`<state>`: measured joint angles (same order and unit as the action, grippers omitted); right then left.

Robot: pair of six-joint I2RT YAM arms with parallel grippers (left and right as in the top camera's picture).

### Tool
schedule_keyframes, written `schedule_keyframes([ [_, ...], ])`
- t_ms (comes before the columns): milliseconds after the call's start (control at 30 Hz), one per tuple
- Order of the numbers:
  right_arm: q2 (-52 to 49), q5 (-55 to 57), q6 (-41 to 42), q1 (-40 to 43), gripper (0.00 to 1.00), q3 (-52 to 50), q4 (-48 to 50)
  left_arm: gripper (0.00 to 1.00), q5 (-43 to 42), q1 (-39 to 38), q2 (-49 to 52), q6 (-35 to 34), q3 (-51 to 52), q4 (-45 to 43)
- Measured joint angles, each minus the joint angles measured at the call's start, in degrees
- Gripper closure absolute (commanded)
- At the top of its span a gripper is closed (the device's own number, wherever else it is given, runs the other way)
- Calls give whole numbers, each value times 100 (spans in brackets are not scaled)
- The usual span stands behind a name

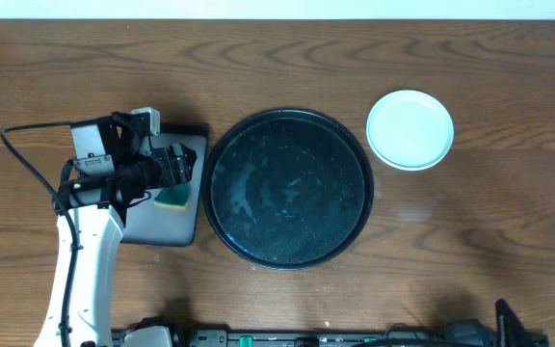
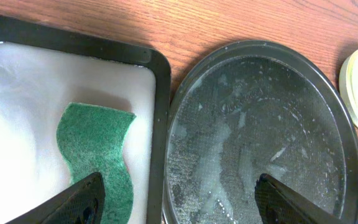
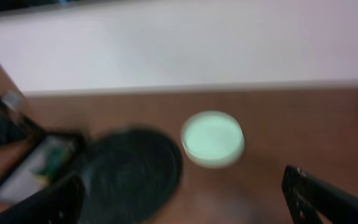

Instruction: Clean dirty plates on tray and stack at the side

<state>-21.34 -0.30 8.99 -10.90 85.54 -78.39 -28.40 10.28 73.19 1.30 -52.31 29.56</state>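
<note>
Now the left pincer (image 2: 179, 208) gapes above the sponge (image 2: 98, 149) beside the tray (image 2: 260, 124), right pincer (image 3: 185, 205) gaping too.

Overhead bright, even, sharp. Left wrist sharp, sheen on wet tray (image 2: 224, 149). Right wrist blurred throughout, washed out.

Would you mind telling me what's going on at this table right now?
The left gripper hovers open over the green sponge on the small rectangular tray. The round black tray is wet and holds no plates. The plates sit beside it on the table, apparently stacked. The right gripper is open, well back from them.
</note>
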Motion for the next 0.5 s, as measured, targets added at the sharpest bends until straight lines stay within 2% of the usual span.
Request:
schedule_keyframes([
  [200, 9, 2, 0, 446, 1, -136, -1644, 22, 0, 0, 0, 0, 0, -2],
  [500, 26, 2, 0, 601, 1, -776, -1860, 22, 0, 0, 0, 0, 0, 0],
])
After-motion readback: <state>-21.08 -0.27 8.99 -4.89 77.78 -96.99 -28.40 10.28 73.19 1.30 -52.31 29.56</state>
